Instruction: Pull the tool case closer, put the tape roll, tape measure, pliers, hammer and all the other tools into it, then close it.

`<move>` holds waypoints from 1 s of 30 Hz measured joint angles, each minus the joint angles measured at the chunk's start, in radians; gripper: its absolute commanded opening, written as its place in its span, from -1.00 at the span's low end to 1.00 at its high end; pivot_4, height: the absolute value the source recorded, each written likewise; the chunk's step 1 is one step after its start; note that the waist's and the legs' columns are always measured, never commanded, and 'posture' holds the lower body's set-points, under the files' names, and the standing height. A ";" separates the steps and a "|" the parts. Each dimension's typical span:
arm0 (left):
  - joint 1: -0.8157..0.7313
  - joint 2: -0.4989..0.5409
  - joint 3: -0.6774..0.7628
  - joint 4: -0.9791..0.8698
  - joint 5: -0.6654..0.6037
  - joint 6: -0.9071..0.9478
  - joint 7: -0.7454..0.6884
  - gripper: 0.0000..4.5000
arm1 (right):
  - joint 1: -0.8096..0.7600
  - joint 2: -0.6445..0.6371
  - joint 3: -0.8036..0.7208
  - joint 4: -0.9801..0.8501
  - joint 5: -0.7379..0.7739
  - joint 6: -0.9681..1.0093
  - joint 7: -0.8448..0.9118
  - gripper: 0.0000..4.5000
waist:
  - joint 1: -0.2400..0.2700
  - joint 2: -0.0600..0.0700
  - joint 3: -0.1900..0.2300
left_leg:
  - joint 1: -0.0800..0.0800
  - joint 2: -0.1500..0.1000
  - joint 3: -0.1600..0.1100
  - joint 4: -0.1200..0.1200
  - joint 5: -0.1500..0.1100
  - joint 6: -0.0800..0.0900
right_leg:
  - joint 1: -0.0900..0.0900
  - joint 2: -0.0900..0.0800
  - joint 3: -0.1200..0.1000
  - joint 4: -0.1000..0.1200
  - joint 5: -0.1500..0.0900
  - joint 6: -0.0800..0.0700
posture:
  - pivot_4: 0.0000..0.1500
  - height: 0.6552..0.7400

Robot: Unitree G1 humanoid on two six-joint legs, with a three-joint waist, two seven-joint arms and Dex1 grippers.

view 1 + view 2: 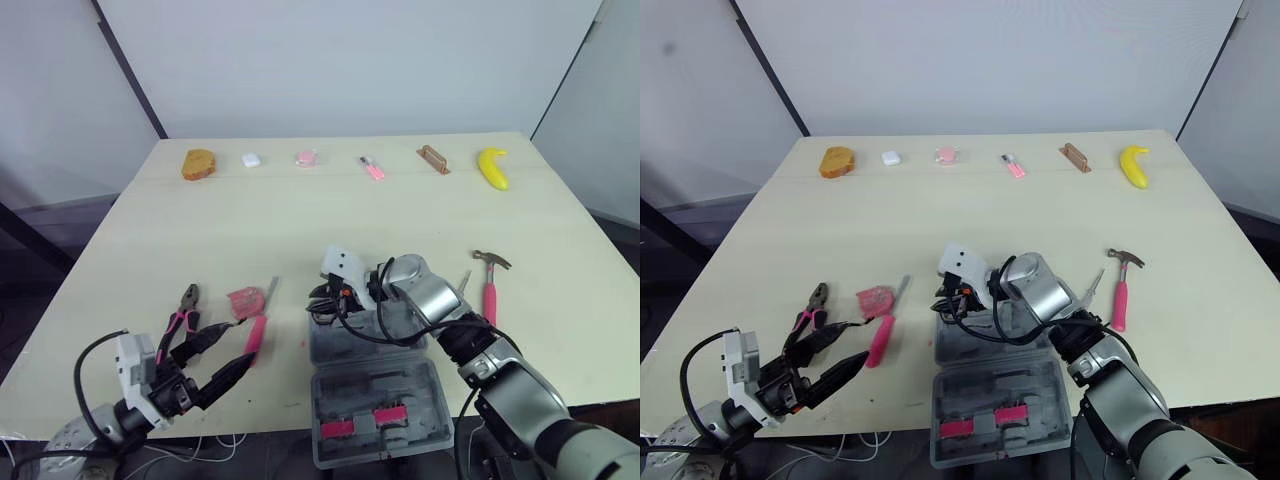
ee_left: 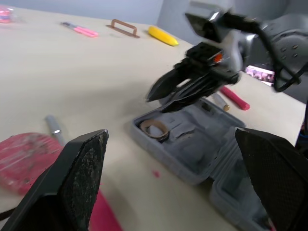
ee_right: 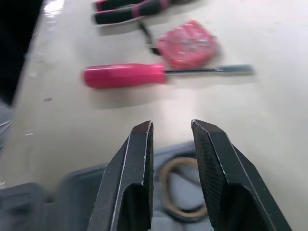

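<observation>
Head cam: tool case (image 1: 330, 352) open at table's near edge, loads of bare top beyond. Hammer (image 1: 489, 292) to the right; pliers (image 1: 185, 306), tape measure (image 1: 243, 300) and screwdriver (image 1: 257, 332) to the left, all clear of case. Left gripper (image 1: 240, 343) spread wide, empty, near screwdriver.

Left wrist: tape roll (image 2: 153, 129) lying in case's far half, right gripper (image 2: 159, 94) just above.

Right wrist: fingers (image 3: 137, 168) slightly parted, gripping nothing, over roll.

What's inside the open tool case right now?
A tape roll lies in one corner of the tool case, under the open right gripper. The gripper hides part of the far half.
</observation>
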 measured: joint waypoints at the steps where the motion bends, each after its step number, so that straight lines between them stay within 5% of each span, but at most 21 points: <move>1: -0.007 0.000 -0.007 0.000 0.000 0.004 0.005 1.00 | 0.006 0.012 -0.009 0.037 -0.003 -0.030 -0.023 -0.41 | 0.000 0.000 0.000 | 0.000 0.000 0.000 0.000 0.000 0.000 | 0.000 0.000 0.000 0.000 0.000 0.000 | 1.00 1.00; 9: -0.038 0.003 -0.009 -0.017 0.000 0.039 0.035 1.00 | 0.029 0.046 -0.006 0.194 -0.039 -0.197 -0.071 -0.41 | -0.001 0.000 0.000 | 0.000 0.000 0.001 0.000 0.000 0.000 | 0.000 0.001 0.000 0.000 0.000 0.000 | 1.00 1.00; 21: 0.026 0.007 -0.034 -0.309 -0.041 0.175 0.204 1.00 | 0.047 0.027 0.011 0.279 -0.111 -0.396 -0.093 -0.41 | 0.002 0.002 -0.003 | 0.005 0.000 0.002 -0.001 0.000 0.000 | 0.004 0.001 0.002 0.000 0.000 0.000 | 1.00 1.00; 25: 0.028 0.012 -0.021 -0.289 -0.045 0.178 0.203 1.00 | 0.152 0.030 -0.117 0.194 0.008 -0.414 -0.106 -0.41 | 0.005 0.002 -0.002 | 0.003 0.000 0.002 0.000 0.000 0.000 | 0.002 0.001 0.002 0.000 0.000 0.000 | 1.00 1.00; 30: 0.050 0.013 0.003 -0.289 -0.047 0.192 0.242 1.00 | 0.278 -0.070 -0.243 -0.184 0.159 -0.364 -0.080 -0.41 | 0.005 0.002 -0.002 | 0.002 0.001 0.001 0.000 0.000 0.000 | 0.003 0.001 0.001 0.000 0.000 0.000 | 1.00 1.00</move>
